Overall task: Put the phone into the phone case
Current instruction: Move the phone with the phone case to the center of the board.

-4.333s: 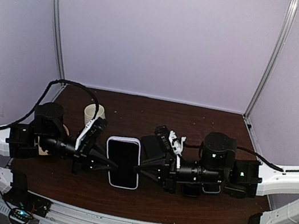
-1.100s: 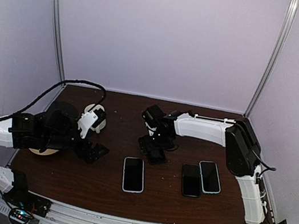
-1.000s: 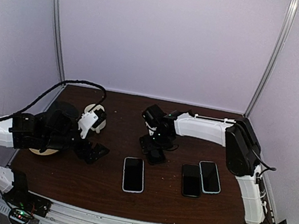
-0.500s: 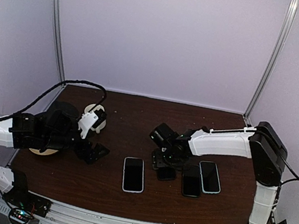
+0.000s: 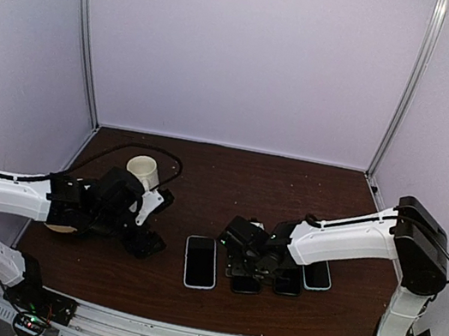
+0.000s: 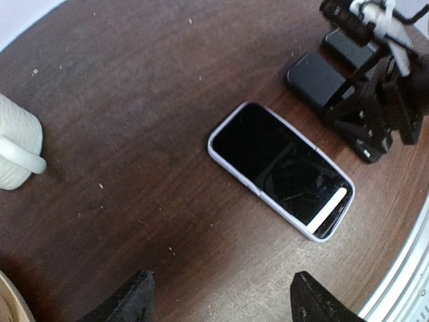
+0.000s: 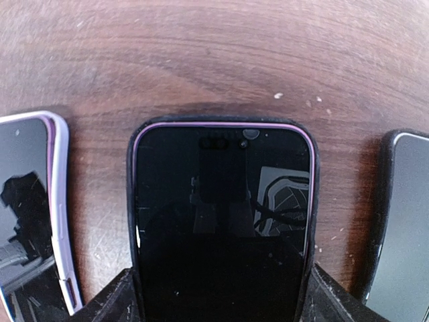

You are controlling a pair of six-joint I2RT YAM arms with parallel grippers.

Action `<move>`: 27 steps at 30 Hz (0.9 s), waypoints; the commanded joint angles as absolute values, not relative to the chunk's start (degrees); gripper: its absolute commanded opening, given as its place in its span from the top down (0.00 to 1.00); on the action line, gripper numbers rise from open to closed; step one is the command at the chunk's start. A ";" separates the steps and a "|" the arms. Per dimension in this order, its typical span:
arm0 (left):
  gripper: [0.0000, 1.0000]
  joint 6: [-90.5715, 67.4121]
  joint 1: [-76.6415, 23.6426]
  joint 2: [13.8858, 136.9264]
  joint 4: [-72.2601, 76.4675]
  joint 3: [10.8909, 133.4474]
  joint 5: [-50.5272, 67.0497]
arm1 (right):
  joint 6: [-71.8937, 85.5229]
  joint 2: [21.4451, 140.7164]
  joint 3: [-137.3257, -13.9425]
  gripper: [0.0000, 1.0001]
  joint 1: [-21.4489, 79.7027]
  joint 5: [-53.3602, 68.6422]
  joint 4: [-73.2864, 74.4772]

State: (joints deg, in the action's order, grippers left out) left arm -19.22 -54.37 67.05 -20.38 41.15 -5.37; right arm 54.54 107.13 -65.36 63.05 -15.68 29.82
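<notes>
A phone in a black case [image 7: 221,201], purple rim showing, lies flat on the table [image 5: 206,173] with its screen up. My right gripper [image 7: 221,295] is shut on it, one finger against each long side. From above, this phone [image 5: 245,282] sits just under the right gripper [image 5: 246,269]. To its left lies a second phone in a lilac-white case [image 5: 201,261], which also shows as the lilac-cased phone [image 6: 280,171] [image 7: 27,201] in both wrist views. My left gripper [image 6: 224,308] [image 5: 147,241] hovers open left of it, holding nothing.
Two more dark phones [image 5: 287,281] [image 5: 319,274] lie right of the held one; the nearer one [image 7: 405,221] shows at the right wrist view's edge. A cream mug [image 5: 142,169] [image 6: 17,151] stands at the back left. The table's metal front rail [image 6: 409,282] runs close by.
The right arm swung from the table's middle toward the near edge and lowered the black-cased phone beside the lilac one. The left arm moved right toward the lilac phone, its jaws narrowing slightly.
</notes>
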 commanded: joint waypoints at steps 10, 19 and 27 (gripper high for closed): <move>0.40 -19.76 -54.31 83.22 -18.58 45.70 -3.70 | 54.66 106.67 -66.62 0.24 63.67 -18.24 30.22; 0.43 -17.84 -54.31 95.47 -17.20 52.22 -4.37 | 46.25 103.68 -72.23 0.05 63.21 -17.51 38.75; 0.45 -16.41 -53.37 101.81 -16.90 55.54 -6.27 | 43.53 93.18 -66.02 0.20 58.51 -19.08 42.36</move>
